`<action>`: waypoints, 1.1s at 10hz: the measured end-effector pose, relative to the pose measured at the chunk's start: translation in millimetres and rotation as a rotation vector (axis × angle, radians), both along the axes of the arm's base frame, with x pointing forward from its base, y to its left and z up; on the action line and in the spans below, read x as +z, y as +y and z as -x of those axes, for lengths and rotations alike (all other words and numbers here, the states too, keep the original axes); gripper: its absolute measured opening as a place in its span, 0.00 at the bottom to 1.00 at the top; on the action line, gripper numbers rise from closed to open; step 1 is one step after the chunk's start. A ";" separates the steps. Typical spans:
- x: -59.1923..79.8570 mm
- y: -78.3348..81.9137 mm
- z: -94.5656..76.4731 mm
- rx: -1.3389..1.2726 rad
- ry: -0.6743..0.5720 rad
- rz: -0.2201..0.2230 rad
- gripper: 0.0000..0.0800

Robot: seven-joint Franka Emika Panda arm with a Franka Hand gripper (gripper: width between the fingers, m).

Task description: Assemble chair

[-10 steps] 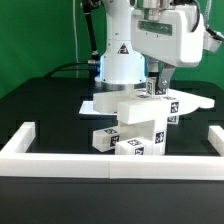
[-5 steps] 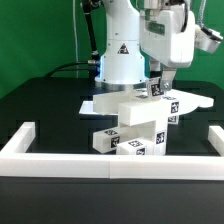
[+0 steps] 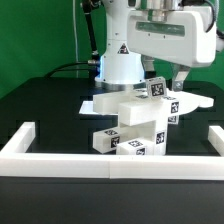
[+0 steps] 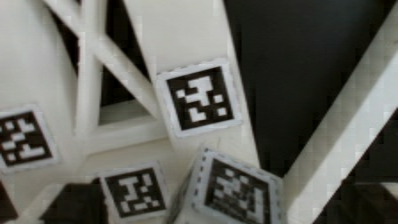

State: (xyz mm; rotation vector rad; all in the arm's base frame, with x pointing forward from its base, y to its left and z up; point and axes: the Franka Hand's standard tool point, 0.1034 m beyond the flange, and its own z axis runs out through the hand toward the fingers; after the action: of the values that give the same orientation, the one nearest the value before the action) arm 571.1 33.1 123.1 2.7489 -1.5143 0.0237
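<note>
Chair [image 3: 140, 118] partly built: tagged white parts stacked mid-table, just behind the near wall [image 3: 60, 160]. More joints probably still to do. Gripper [image 3: 172, 78] hovers above the stack's right; jaws open.

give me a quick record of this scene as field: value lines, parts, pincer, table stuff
chair parts: white tagged blocks piled together mid-table, not yet a chair
top piece: small tagged block at the pile's top, just below the pincer; not held
pincer: above the pile, toward the exterior view's right; open
border wall: white, along the table's front and sides
table: black
wrist view: close-up of tagged white bars crossing each other
</note>
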 end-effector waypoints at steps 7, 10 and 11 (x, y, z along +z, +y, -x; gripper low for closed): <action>0.5 -5.5 -3.9 0.607 -0.019 0.022 0.81; 0.8 -10.3 -4.2 0.798 -0.011 0.035 0.81; 0.8 -10.4 -4.2 0.804 -0.011 0.035 0.81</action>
State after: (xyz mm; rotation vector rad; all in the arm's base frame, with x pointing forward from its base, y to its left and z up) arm 575.3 22.6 123.9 3.1029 -0.3158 0.0635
